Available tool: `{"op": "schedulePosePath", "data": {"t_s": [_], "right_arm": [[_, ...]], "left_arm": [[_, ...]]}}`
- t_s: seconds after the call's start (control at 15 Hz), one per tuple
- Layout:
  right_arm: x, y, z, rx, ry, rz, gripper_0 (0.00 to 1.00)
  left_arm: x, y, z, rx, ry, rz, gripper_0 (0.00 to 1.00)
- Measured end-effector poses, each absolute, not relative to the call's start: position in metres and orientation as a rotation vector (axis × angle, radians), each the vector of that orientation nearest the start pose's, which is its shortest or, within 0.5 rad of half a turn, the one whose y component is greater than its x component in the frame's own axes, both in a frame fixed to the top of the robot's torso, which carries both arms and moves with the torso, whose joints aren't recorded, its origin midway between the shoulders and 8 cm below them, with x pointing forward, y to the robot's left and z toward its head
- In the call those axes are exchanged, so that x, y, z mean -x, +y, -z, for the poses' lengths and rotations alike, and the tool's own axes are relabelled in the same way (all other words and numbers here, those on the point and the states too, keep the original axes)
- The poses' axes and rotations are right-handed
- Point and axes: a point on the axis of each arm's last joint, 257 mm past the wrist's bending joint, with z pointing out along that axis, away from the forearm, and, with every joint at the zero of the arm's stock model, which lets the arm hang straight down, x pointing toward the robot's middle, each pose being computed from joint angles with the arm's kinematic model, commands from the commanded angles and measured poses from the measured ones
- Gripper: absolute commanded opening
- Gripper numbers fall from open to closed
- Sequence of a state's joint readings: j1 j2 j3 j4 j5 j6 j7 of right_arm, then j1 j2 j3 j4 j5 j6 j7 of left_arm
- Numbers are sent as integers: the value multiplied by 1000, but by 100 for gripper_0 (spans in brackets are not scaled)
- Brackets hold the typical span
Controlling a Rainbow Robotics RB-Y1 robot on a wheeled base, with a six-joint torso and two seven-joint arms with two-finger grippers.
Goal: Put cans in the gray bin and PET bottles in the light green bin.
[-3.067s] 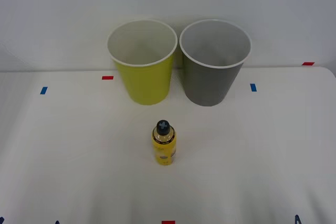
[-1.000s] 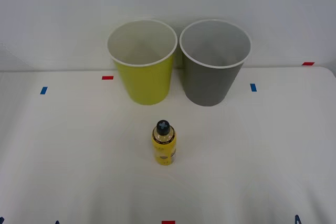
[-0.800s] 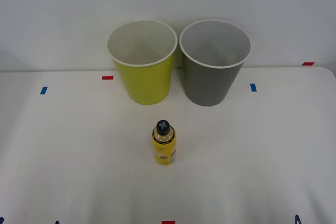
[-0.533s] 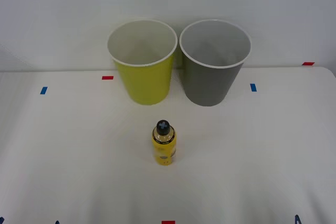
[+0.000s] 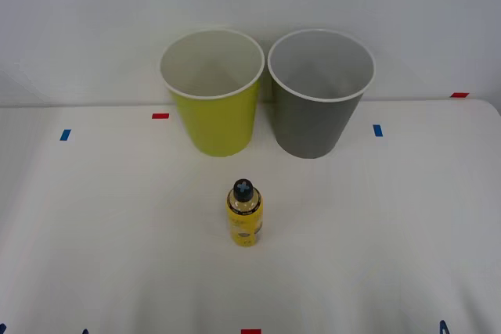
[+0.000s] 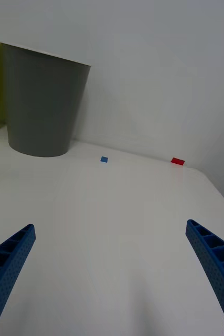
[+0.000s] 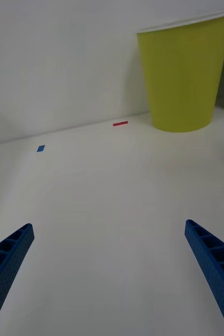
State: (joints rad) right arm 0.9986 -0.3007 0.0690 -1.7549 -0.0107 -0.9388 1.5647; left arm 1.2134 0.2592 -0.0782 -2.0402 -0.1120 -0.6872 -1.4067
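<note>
Two tall round bins stand side by side at the back of a white table point(image 5: 94, 232): the light green bin point(image 5: 213, 119) and, just beside it, the gray bin point(image 5: 317, 123). One small PET bottle point(image 5: 244, 215) with a yellow label and black cap stands upright in front of the light green bin, apart from it. Low over the table on that bin's outer side, the left gripper point(image 7: 109, 273) has its blue fingers spread wide. In front and to the right of the gray bin, the right gripper point(image 6: 109, 273) is likewise spread, holding nothing.
</note>
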Motion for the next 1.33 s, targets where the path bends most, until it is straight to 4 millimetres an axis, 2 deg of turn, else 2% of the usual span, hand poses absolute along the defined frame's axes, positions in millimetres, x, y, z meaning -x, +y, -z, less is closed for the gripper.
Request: {"op": "schedulePosePath", "data": {"t_s": [0.33, 0.47, 0.53, 0.67, 0.8, 1.07, 1.33], "right_arm": [[-194, -315, 258, 199, 1435, 190, 100], [-194, -315, 258, 199, 1435, 190, 100], [-194, -315, 258, 199, 1435, 190, 100], [-194, -315, 258, 199, 1435, 190, 100], [-194, -315, 258, 199, 1435, 190, 100], [-194, -315, 258, 199, 1435, 190, 100], [-194, -315, 258, 199, 1435, 190, 100]], "left_arm": [[-179, 293, 248, -134, 1622, -125, 100], [-178, 292, 258, -125, 1639, -119, 100], [-178, 291, 258, -124, 1624, -109, 100], [-176, 289, 242, -128, 1555, -79, 100], [-179, 291, 242, -164, 1548, -54, 100], [-210, 290, 257, -255, 1515, 30, 100], [-244, 258, 266, -270, 1468, 117, 100]]}}
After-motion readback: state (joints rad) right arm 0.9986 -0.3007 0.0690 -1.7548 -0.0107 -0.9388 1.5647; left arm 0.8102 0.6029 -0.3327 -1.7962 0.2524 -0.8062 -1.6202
